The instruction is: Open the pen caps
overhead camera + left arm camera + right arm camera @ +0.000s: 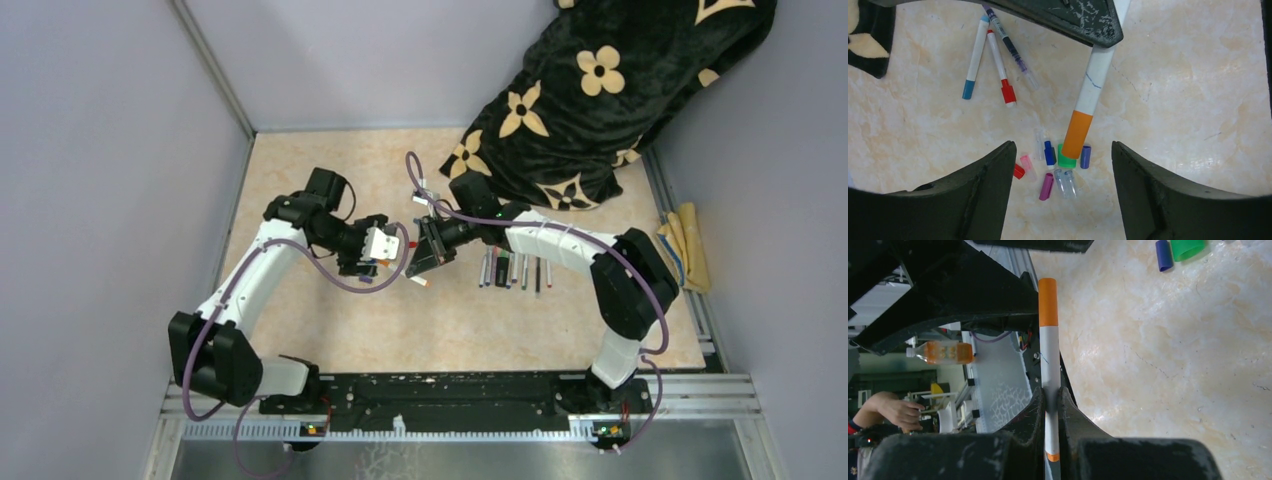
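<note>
My right gripper (1050,395) is shut on the white barrel of a pen (1050,360). The pen's orange cap (1048,302) is still on its end and points toward the left gripper. In the left wrist view that pen (1095,85) slants down, and its orange cap (1077,134) hangs between the wide-apart fingers of my open left gripper (1062,150), touching neither. Loose pen caps lie on the table below: green (1066,159), blue (1049,153), purple (1046,186), violet (1085,156), red (1019,171) and clear ones (1066,182). The two grippers meet mid-table (385,245) (428,255).
Three pens (1000,67) lie on the table past the caps. A row of pens (515,268) lies right of the right gripper. A black flowered cloth (600,90) fills the back right corner. A yellow cloth (690,245) lies at the right edge. Grey walls enclose the table.
</note>
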{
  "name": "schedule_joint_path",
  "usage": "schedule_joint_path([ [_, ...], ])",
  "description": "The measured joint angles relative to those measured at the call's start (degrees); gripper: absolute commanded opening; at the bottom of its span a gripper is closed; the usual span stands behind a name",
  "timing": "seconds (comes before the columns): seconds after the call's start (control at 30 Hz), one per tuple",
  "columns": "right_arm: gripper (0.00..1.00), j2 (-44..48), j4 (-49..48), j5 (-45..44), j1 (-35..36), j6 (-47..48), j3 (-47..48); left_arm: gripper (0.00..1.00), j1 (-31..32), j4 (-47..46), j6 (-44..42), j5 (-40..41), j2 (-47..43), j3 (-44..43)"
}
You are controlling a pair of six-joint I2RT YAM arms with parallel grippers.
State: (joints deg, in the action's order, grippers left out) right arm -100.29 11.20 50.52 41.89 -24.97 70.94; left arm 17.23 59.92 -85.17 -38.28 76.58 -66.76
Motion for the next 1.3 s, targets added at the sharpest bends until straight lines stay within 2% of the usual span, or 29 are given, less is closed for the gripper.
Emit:
schedule_joint_path([
  [0.13, 0.00, -1.07, -1.70, 0.42, 0.00, -1.88, 0.13, 0.52, 1.75, -0.31, -0.44, 1.99, 0.00, 0.52],
  [0.27, 0.00, -2.01, -3.04, 0.61, 0.00, -3.08, 0.48, 0.42, 3.43, -0.59, -0.35, 3.54, 0.00, 1.09],
  [0.33, 0.00, -2.51, -3.41, 0.68, 0.00, -3.67, 0.72, 0.34, 3.89, -0.83, -0.31, 4.46, 0.00, 1.51],
  [0.47, 0.00, -3.41, -4.72, 1.20, 0.00, -4.46, 0.79, 0.01, 4.35, -1.40, -0.02, 6.27, 0.02, 2.10],
  [0.53, 0.06, -3.56, -5.35, 1.20, -0.09, -4.79, 0.79, 0.00, 4.72, -0.72, -0.11, 7.26, 0.02, 2.47],
  [0.63, 0.22, -3.80, -6.27, 1.20, -0.11, -5.75, 0.79, 0.00, 4.92, -0.96, -0.20, 8.04, 0.02, 2.49],
  [0.7, 0.26, -4.20, -7.39, 1.27, 0.00, -6.88, 0.74, 0.00, 4.96, -0.98, -0.17, 8.46, 0.02, 2.49],
  [0.8, 0.24, -5.03, -10.67, 1.44, 0.61, -8.79, 0.74, 0.00, 5.57, -1.27, -0.15, 8.48, 0.02, 2.47],
  [0.93, 0.09, -5.99, -13.84, 1.40, 1.16, -11.47, 0.70, 0.00, 5.81, -0.92, -0.17, 8.83, -0.50, 2.47],
  [1.07, 0.00, -6.51, -15.19, 1.40, 1.11, -12.85, 0.48, 0.00, 5.84, -0.83, -0.20, 9.68, -0.87, 2.47],
  [1.17, 0.00, -6.49, -15.98, 1.44, 1.11, -12.72, -0.37, 0.00, 6.01, -0.68, -0.17, 9.99, -0.87, 2.47],
  [1.3, 0.13, -5.77, -17.84, 1.86, 1.11, -12.57, -2.49, 0.00, 6.60, -0.39, 0.09, 10.67, -0.83, 2.49],
])
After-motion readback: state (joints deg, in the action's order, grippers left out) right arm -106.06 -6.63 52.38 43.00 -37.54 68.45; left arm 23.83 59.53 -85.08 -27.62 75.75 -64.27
